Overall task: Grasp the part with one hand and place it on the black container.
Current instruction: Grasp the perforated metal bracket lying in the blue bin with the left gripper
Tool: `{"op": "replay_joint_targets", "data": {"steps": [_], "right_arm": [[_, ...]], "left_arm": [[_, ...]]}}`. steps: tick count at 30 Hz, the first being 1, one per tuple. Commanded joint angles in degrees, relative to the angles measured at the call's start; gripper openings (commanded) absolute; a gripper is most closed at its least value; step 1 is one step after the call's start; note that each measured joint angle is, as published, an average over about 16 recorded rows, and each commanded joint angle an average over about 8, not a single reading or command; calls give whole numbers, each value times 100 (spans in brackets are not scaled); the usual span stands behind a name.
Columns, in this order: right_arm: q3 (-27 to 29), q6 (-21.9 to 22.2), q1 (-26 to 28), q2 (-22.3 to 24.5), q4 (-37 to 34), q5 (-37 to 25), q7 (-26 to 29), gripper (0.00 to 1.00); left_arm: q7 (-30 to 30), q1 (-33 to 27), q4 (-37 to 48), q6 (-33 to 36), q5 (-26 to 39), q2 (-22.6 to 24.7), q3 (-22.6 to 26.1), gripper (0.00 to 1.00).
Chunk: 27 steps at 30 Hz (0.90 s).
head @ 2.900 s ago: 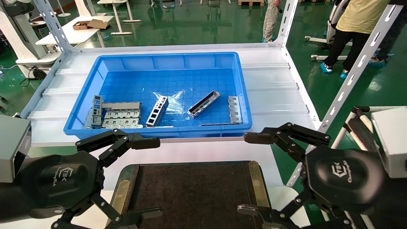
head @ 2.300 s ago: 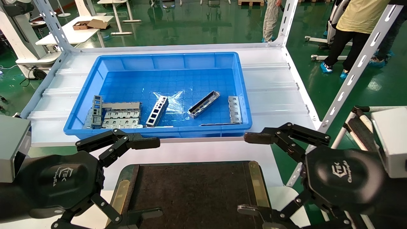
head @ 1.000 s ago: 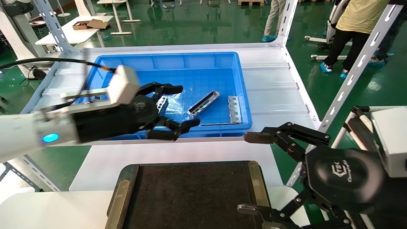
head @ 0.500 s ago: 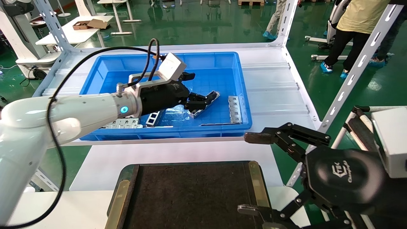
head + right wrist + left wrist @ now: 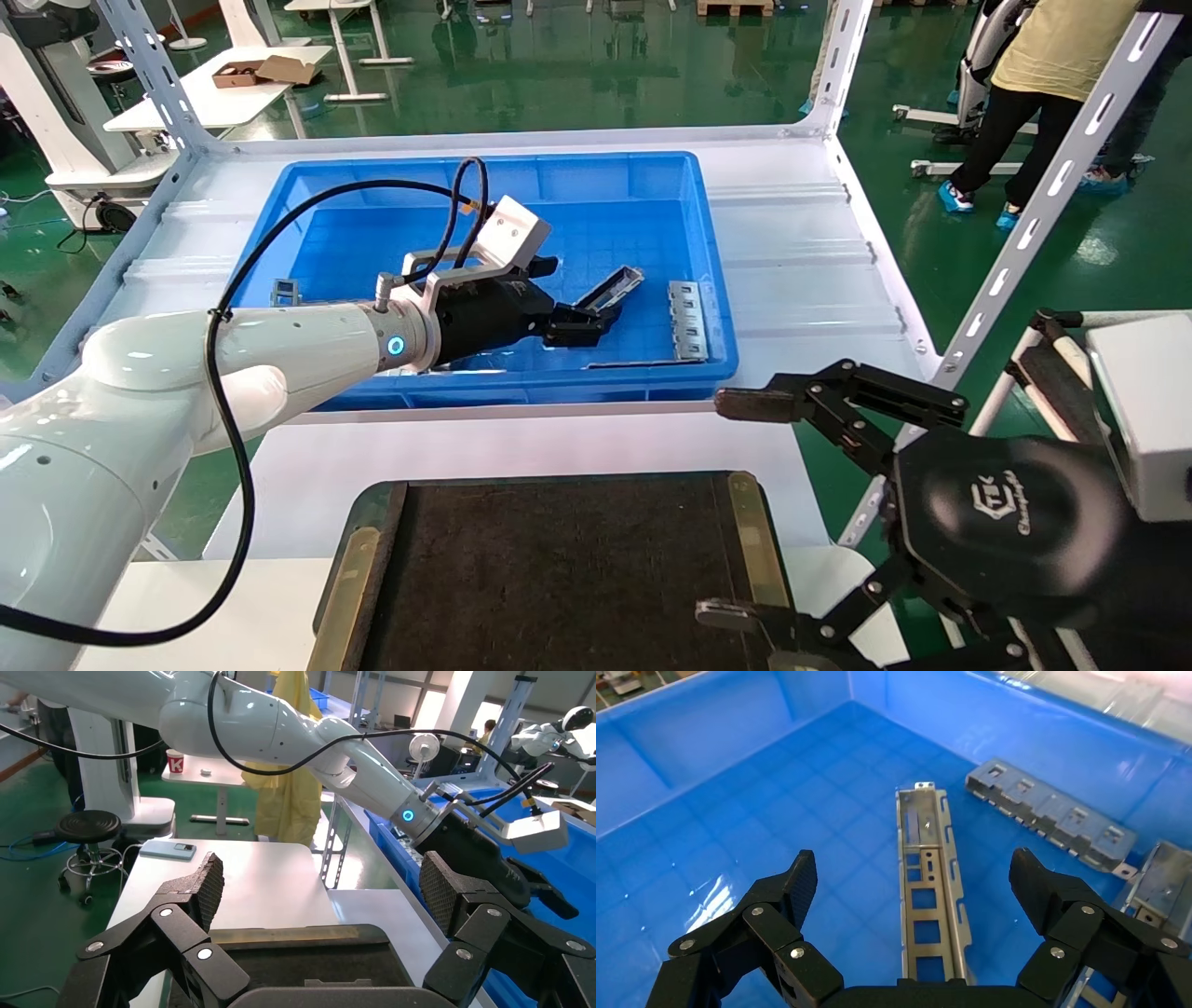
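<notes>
The part (image 5: 616, 285) is a slim grey metal channel lying slantwise on the floor of the blue bin (image 5: 484, 177). My left gripper (image 5: 579, 328) is low over its near end, open. In the left wrist view the part (image 5: 926, 881) runs lengthwise between the spread fingers of the left gripper (image 5: 914, 878), and neither pad touches it. The black container (image 5: 559, 559) lies in front of the bin, nothing on its felt floor. My right gripper (image 5: 731, 508) stays open by the container's right brass strip; the right wrist view shows the right gripper (image 5: 320, 881) over the black container (image 5: 302, 962).
A flat slotted plate (image 5: 687, 321) lies to the right of the part, also seen as the slotted plate (image 5: 1049, 811). Another grey piece (image 5: 1158, 881) sits near the bin wall. More grey pieces (image 5: 284, 292) lie at the bin's left. A slanted rack post (image 5: 1052, 186) stands on the right.
My left arm left its parked spot by the container, swung into the bin and came down over the part, fingers either side. The right arm has not moved.
</notes>
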Motion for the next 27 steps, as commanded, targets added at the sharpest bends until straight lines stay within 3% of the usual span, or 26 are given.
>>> {"op": "replay_joint_targets", "data": {"steps": [1,2,27], "right_arm": [[0,0,0,0,0,0,0,1],[-1,0,0,0,0,0,0,0],[-6,3,1,2,0,4,-3,0]], "left_arm": [[-81,33,-27,-81,-19,6,103,6],[-120,45,-49,-121,-36,7,156,0],[-640,95,-273,-572,-680,-16,1221,0]]}}
